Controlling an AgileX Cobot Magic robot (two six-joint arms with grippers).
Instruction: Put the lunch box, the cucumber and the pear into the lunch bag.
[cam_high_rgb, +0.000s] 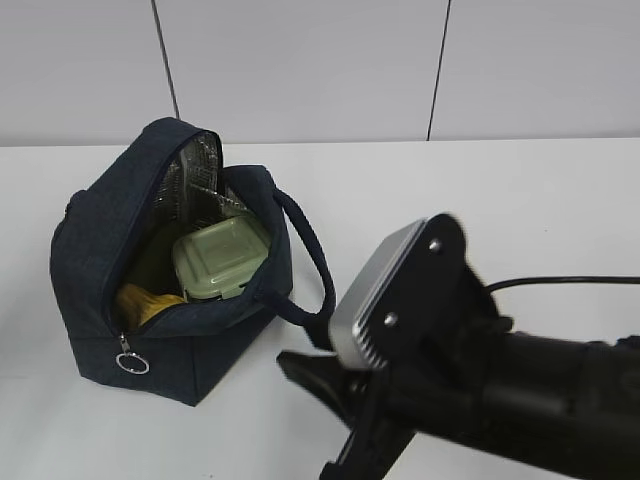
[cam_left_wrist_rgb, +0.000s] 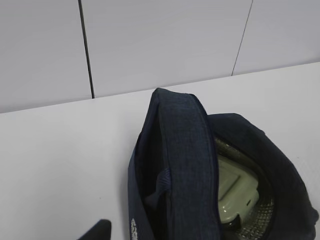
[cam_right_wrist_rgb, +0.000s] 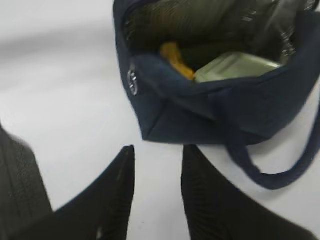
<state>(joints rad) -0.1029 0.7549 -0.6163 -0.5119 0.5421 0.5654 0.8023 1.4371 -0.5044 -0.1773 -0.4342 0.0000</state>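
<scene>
The navy lunch bag (cam_high_rgb: 105, 225) stands open on the white table, its foil lining showing. Inside it the sage-green lid of the lunch box (cam_high_rgb: 220, 258) lies tilted, with the yellow pear (cam_high_rgb: 148, 302) beside it. A dark green shape (cam_high_rgb: 158, 258) behind them looks like the cucumber, mostly hidden. My right gripper (cam_right_wrist_rgb: 158, 150) is open and empty, low over the table just in front of the bag (cam_right_wrist_rgb: 200, 110); it also shows in the exterior view (cam_high_rgb: 315, 415). In the left wrist view only one dark fingertip (cam_left_wrist_rgb: 96, 231) shows, left of the bag (cam_left_wrist_rgb: 180, 150); the lunch box (cam_left_wrist_rgb: 235, 190) is visible inside.
The bag's strap handle (cam_high_rgb: 312, 262) loops out toward my right arm, and also shows in the right wrist view (cam_right_wrist_rgb: 260, 172). A metal zipper ring (cam_high_rgb: 132, 362) hangs at the bag's front corner. A tiled wall (cam_high_rgb: 320, 60) backs the table. A black cable (cam_high_rgb: 560, 282) runs at the right.
</scene>
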